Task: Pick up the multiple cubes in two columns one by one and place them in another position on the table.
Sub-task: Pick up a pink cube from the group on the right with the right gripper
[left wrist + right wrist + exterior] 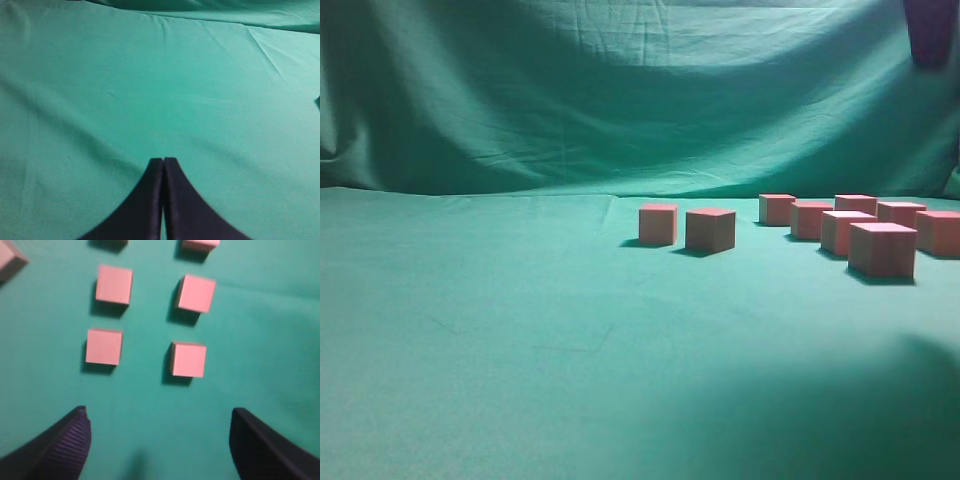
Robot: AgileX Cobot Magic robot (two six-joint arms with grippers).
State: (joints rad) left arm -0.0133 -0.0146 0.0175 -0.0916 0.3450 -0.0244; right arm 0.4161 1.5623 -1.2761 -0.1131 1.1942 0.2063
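Where cubes stand, backdrop behind

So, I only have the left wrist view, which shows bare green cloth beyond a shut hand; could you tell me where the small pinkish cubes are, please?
Observer: In the exterior view, small pinkish-red cubes sit in two columns on the right of the green cloth table; two more stand apart nearer the middle.
Operator: Thank you. Is the right hand holding one?
Observer: No, the right hand hovers open above the columns, with nothing between its fingers.
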